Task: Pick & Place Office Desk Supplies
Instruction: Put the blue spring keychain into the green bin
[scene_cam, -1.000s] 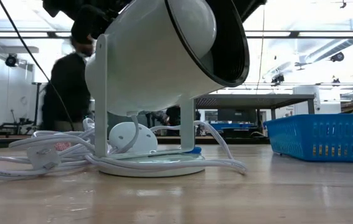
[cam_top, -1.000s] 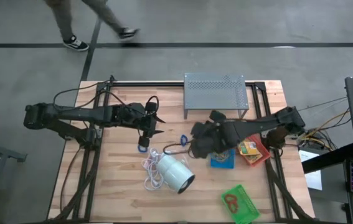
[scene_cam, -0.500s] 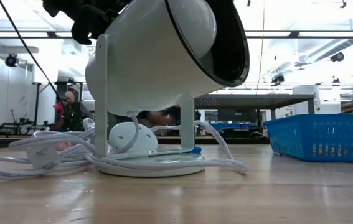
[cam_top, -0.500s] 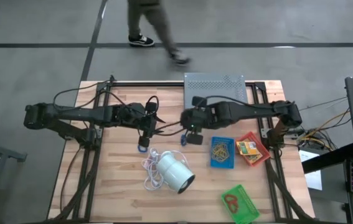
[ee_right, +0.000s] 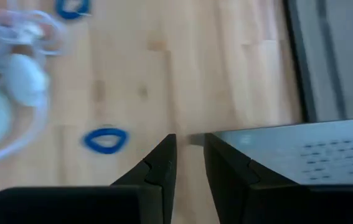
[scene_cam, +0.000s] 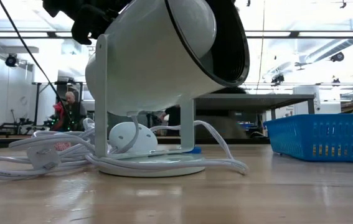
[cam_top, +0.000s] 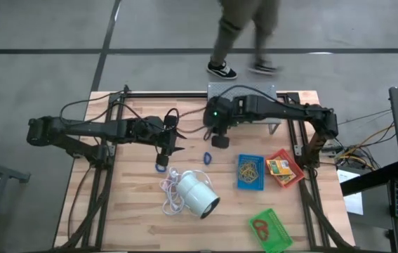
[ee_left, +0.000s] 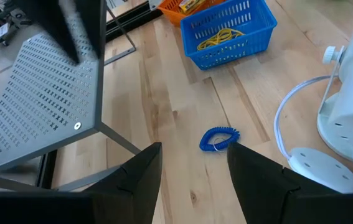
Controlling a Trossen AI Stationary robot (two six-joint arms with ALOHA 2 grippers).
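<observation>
- Right gripper sits by the front edge of the grey perforated stand, fingers a narrow gap apart, nothing between them
- Risk: it is well short of the blue loop; a descent here likely closes on bare wood, or clips the stand's edge or leg just beside it
- Left gripper hovers over the table's middle, fingers apart and empty; blue loop lies flat just beyond them
- Risk: both arms near the same loop, so wrists could collide if both go for it
- Second blue loop lies near the white lamp and its cord; cord could snag a finger
- Blue tray holds tan rubber bands, red tray a yellow box, green tray red loops
- A person walks past beyond the table's far edge, clear of the arms
</observation>
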